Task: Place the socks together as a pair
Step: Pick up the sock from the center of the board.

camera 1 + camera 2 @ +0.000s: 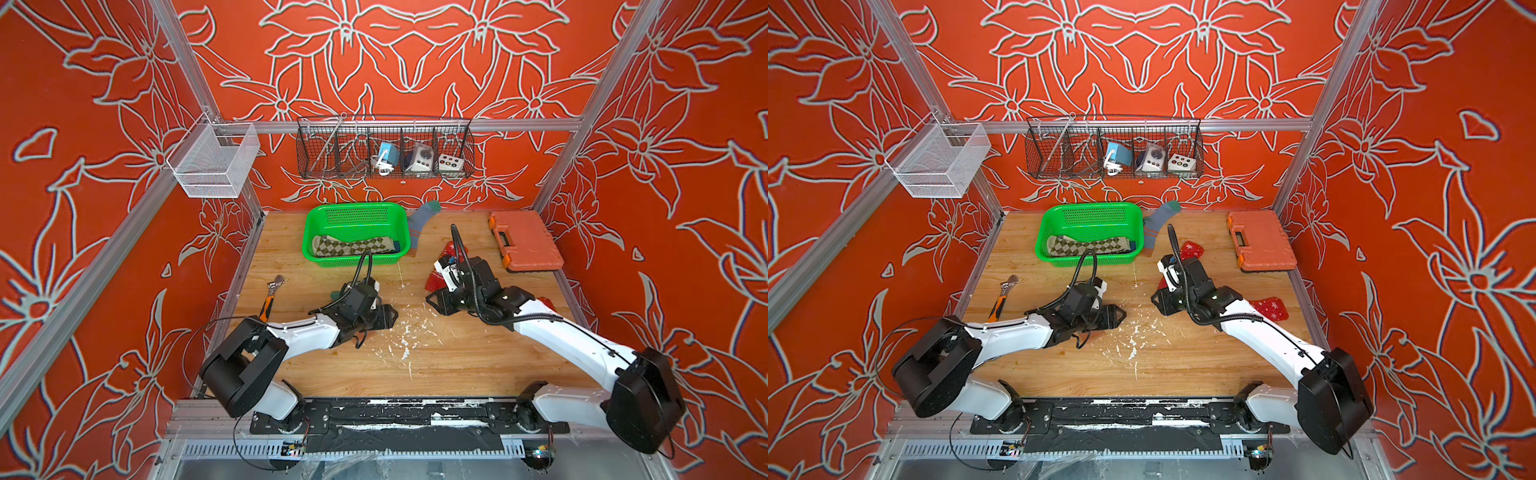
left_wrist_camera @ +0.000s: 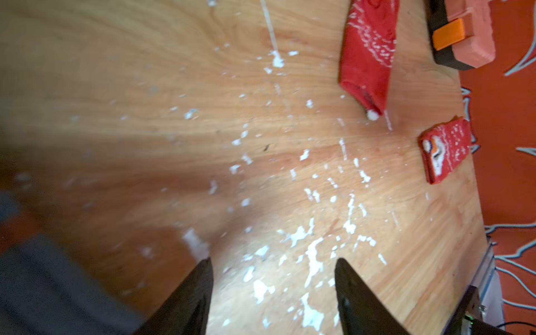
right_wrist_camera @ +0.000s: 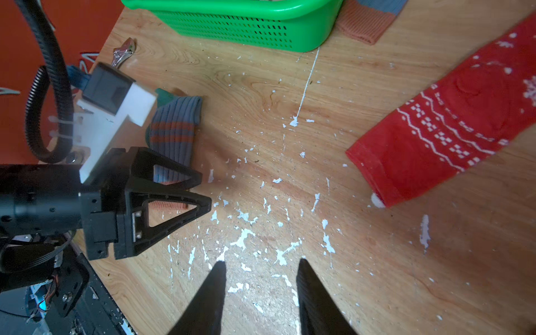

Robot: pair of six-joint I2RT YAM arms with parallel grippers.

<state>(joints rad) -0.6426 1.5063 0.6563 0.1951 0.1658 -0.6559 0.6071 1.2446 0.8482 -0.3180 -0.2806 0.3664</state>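
**Desk** (image 1: 457,365): wood, flecked white at its centre.

**Wire rack** (image 1: 384,176): hangs on the rear wall. Separate compartments hold a blue device (image 1: 388,154) with a white cable and two white boxes (image 1: 451,162).

**Green basket** (image 1: 356,216): sits at the far edge, left of centre. The argyle socks (image 1: 353,245) lie inside.

**Mesh basket** (image 1: 212,166): hangs on the left rail.

**Tool case** (image 1: 525,241): orange, in the far right corner.

**Red snowflake sock** (image 3: 435,130): right of centre. The right arm half hides it in both top views. The right wrist view shows its cuff whole.

**Second red snowflake sock** (image 1: 1271,307): lies at the right edge.

**Blue striped sock** (image 1: 419,224): just beside the green basket.

**Second blue striped sock** (image 3: 177,130): flat beneath the left gripper (image 2: 272,261). It is plain only in the right wrist view.

**Grippers**: the left gripper's jaws stand wide, and those of the right gripper (image 3: 262,261) are partly parted. Only bare desk lies between either pair.

**Wrench** (image 1: 272,293): near the left edge.
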